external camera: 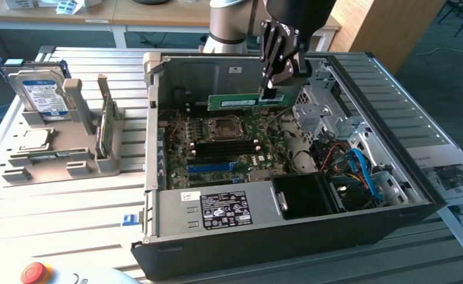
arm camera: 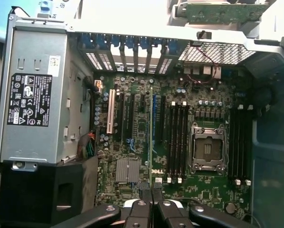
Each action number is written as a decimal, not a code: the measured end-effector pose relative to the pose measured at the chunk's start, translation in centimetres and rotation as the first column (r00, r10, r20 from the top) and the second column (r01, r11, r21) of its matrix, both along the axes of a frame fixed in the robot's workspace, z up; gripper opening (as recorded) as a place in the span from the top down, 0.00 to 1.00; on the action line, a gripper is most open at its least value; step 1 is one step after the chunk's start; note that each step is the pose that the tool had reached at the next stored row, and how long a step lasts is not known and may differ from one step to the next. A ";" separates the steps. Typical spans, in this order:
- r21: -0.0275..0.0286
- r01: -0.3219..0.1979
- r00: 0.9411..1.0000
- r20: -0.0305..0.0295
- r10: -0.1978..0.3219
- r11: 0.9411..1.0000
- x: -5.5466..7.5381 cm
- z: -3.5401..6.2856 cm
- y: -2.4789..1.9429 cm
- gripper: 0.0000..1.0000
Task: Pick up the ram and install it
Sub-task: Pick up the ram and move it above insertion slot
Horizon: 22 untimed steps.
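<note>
Case [external camera: 255, 248] was seen laid open on its side, with the motherboard [external camera: 243, 165] exposed flat on its floor. The gripper [external camera: 269, 93] was hung from above over the far part of that board, and its jaws were closed on the ram [external camera: 239, 102]. The ram was not yet seated: it was held clear of the board, level, just beyond the CPU socket [external camera: 219, 127].

The grip was taken at one end, so the ram was carried out from the fingers toward the exterior view's left. Its long axis was laid left to right in that view, with its edge turned down toward the board.

The empty memory slots [external camera: 223, 149] were found below the ram and on the near side of the socket. Their length was judged to run the same way as the ram, so no turning was called for. In the wrist view the ram was seen edge-on as a thin line, parallel to the slots but set off to one side of them. That sideways gap, together with the height, was judged to be what remained between the ram and a slot.
</note>
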<state>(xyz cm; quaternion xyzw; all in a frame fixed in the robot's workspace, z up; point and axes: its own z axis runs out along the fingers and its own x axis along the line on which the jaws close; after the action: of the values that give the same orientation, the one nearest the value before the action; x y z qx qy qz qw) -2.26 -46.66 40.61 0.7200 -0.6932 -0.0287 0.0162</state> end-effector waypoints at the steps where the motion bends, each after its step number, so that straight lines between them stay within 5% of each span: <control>1: 0.000 0.001 1.000 0.000 -0.001 1.000 0.0 -0.01 0.19 0.88; 22: 0.000 0.023 1.000 0.000 -0.023 1.000 0.4 -0.24 4.33 0.88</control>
<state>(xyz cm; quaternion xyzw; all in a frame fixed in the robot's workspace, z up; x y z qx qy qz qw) -1.85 -42.34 40.37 0.7119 -0.7015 -0.0289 0.0158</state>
